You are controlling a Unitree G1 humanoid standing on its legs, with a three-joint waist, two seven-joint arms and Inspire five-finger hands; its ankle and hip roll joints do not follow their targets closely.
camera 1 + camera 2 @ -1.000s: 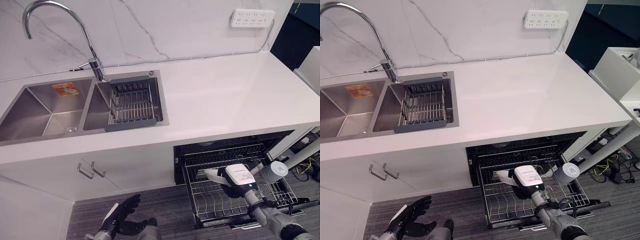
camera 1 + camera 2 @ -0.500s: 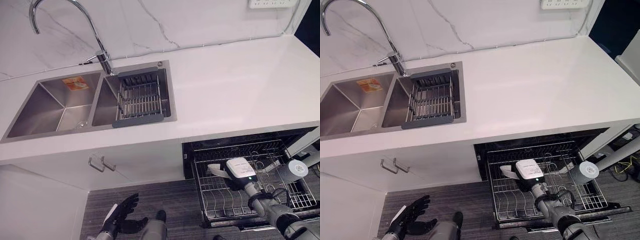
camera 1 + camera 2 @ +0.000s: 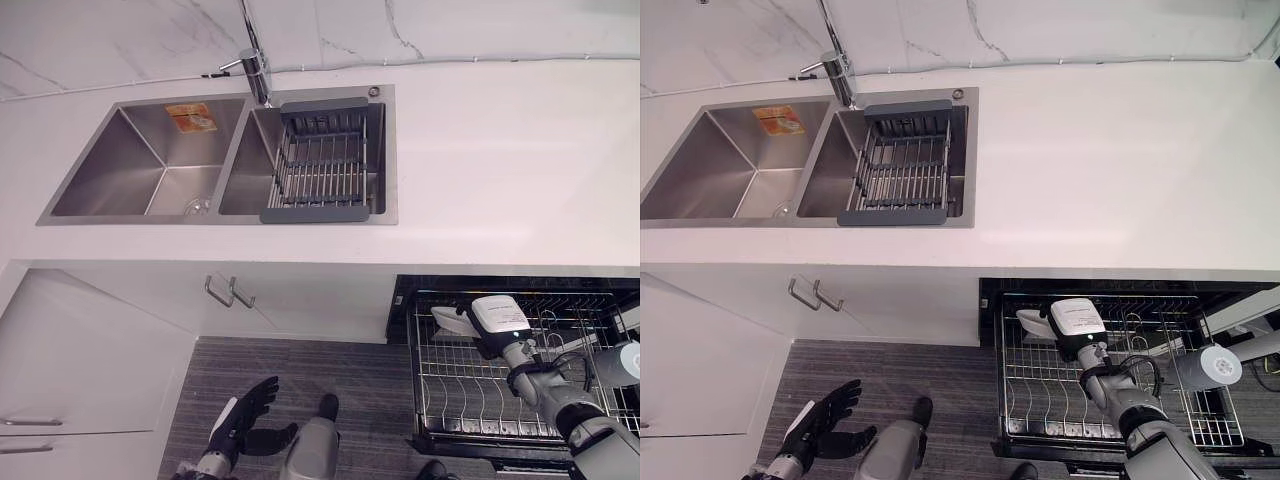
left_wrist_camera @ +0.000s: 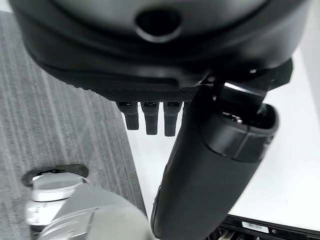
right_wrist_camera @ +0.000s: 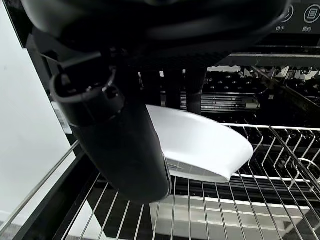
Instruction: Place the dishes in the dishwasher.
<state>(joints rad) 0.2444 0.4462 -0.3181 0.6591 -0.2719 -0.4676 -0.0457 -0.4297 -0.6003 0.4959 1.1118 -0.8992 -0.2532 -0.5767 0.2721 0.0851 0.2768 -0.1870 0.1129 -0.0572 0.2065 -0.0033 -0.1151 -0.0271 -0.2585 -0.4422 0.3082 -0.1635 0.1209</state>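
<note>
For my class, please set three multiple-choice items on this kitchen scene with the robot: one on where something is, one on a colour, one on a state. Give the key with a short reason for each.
1. Where is the grey drainer rack?
A. In the right basin of the sink
B. On the white counter
C. On the floor

2. What colour is the dish at the right hand?
A. Blue
B. White
C. Red

3. What state is the dishwasher rack in?
A. Pushed in behind a shut door
B. Pulled out, over the floor
C. Lifted onto the counter

Key:
1 A: the drainer rack sits across the basin beside the tap.
2 B: the right wrist view shows a white dish gripped between thumb and fingers.
3 B: the wire dishwasher rack juts out below the counter, with the right hand over it. The left hand hangs open well above the floor.
</note>
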